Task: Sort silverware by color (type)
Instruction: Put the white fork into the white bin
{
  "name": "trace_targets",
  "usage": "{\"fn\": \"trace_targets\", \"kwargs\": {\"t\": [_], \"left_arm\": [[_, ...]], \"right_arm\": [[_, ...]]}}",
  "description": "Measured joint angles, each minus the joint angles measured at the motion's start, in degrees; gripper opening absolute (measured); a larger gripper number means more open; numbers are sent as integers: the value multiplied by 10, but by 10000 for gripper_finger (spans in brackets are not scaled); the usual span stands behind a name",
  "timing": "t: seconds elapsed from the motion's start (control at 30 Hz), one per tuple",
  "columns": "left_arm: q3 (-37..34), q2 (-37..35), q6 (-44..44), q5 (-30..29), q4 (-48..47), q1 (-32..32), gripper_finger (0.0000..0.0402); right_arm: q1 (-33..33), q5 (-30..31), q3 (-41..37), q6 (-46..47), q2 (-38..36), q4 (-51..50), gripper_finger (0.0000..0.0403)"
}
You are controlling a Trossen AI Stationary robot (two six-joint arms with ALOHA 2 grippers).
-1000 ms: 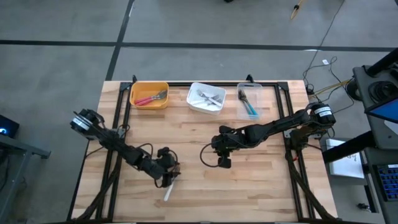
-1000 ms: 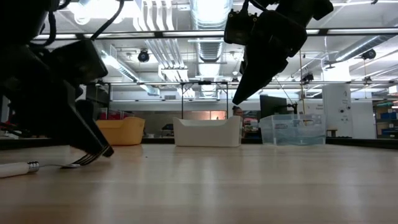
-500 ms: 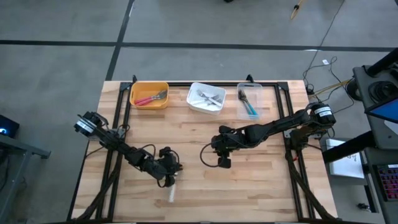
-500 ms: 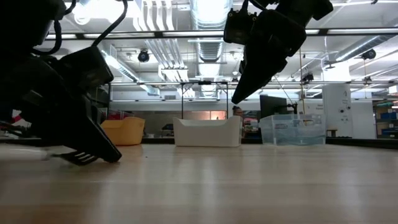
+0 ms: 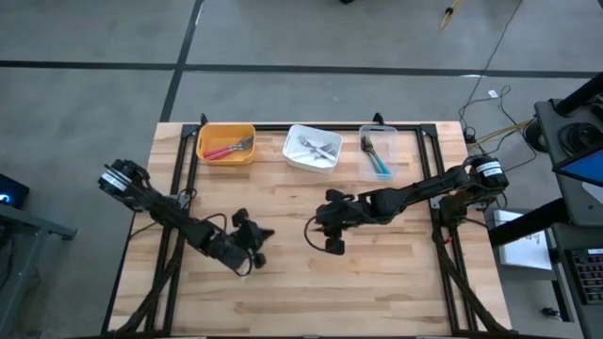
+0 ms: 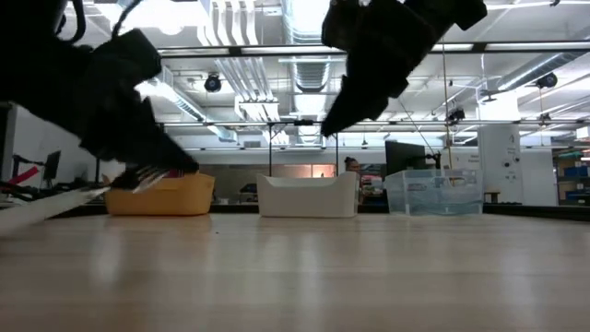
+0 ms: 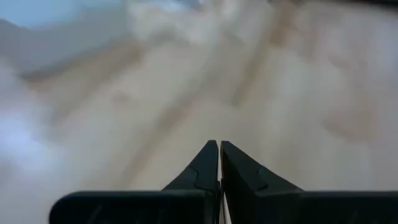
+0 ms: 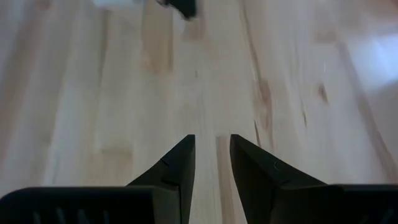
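The sorting is looking nearly finished: the orange bin (image 5: 226, 144) is holding red-handled forks (image 5: 222, 150), the white bin (image 5: 312, 148) is holding white-handled forks (image 5: 315, 147), and the clear bin (image 5: 377, 153) is holding teal-handled forks (image 5: 380, 163), all three lined up along the far edge of the counter (image 5: 377, 282). The left gripper (image 5: 247, 252) is hanging over the near-left part of the counter with its fingers pressed together, and the low view is showing a white-handled fork (image 6: 55, 198) pinched in it by the head, raised off the wood with its handle sloping down and away. No other loose silverware is showing on the counter, so this fork is probably the last one, and what is left is carrying it across to the white bin and dropping it in. The right gripper (image 5: 332, 234) is waiting above the middle of the counter, fingers slightly parted and holding nothing
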Motion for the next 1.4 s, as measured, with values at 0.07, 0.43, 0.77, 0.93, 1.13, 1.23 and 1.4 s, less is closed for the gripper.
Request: {"fn": "trace_targets", "kwargs": {"t": [0.07,0.43,0.77,0.93,1.13,1.23,1.4], "left_arm": [[0,-18,-1,-55,-2,0,0],[52,-75,152,-207,3,0,0],[111,-60,237,-218,-13,1,0],[113,-62,232,-194,-38,1,0],[113,-65,236,-181,-47,5,0],[113,-65,236,-181,-55,10,0],[113,-72,242,-186,-66,15,0]], "right_arm": [[0,0,0,-2,0,29,93],[0,0,-2,3,74,276,93],[-9,0,17,26,123,318,93],[-21,16,17,85,130,284,93],[-26,19,18,98,156,274,83],[-25,17,27,93,177,270,72],[-26,14,42,74,205,226,61]]}}
